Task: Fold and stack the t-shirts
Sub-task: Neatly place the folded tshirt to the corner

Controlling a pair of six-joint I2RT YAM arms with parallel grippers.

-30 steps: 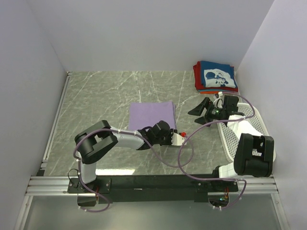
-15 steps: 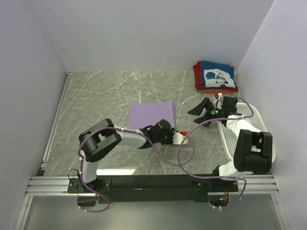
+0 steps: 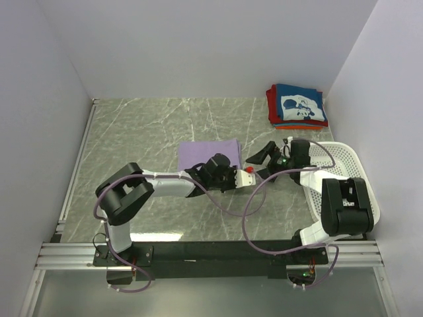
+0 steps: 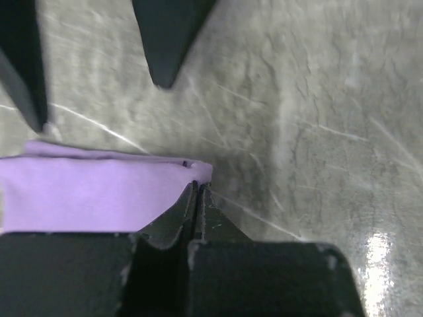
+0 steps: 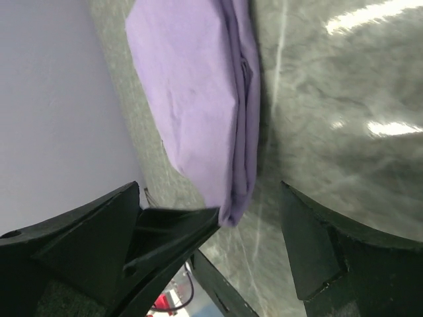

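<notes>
A folded lavender t-shirt (image 3: 206, 153) lies flat mid-table. My left gripper (image 3: 244, 174) reaches across its near edge and is shut on the shirt's near right corner; in the left wrist view the closed tips (image 4: 197, 185) pinch the edge of the purple cloth (image 4: 86, 195). My right gripper (image 3: 256, 164) hovers open just right of that corner, and its wrist view shows the shirt's folded edge (image 5: 238, 132) between its spread fingers. A stack of folded t-shirts sits at the back right, a navy one with a white print (image 3: 301, 104) on top of red (image 3: 272, 99) and orange layers.
A white perforated basket (image 3: 340, 168) stands at the right edge beside the right arm. Grey walls close in the marble table (image 3: 145, 132) on three sides. Purple cables loop over the near table between the arms.
The left gripper closed on the lavender shirt's corner and rose slightly. The right gripper moved left, from beside the basket to that same corner, and stayed open.
</notes>
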